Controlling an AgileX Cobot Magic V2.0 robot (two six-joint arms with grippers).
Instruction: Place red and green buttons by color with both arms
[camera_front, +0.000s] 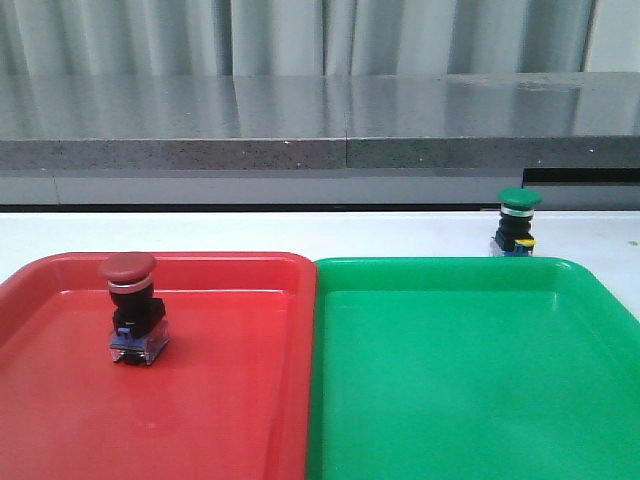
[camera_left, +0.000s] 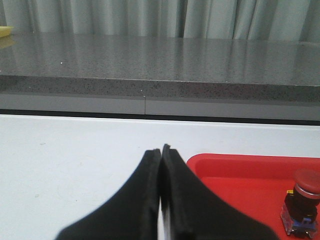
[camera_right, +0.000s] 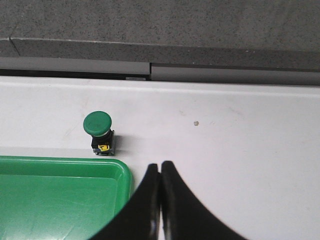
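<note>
Red button (camera_front: 131, 307) stands upright in the red tray (camera_front: 230, 400); the green button (camera_front: 517, 221) sits on the white table (camera_front: 300, 232), just beyond the green tray (camera_front: 470, 380). Only my wrist views show my left gripper (camera_left: 161, 148) and right gripper (camera_right: 160, 164), both pressed closed and empty.

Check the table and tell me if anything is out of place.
One thing: the green button stands upright on the white table, just behind the green tray's far rim, not in it. The red button already sits inside the red tray. Nothing looks spilled, tipped or damaged.
</note>
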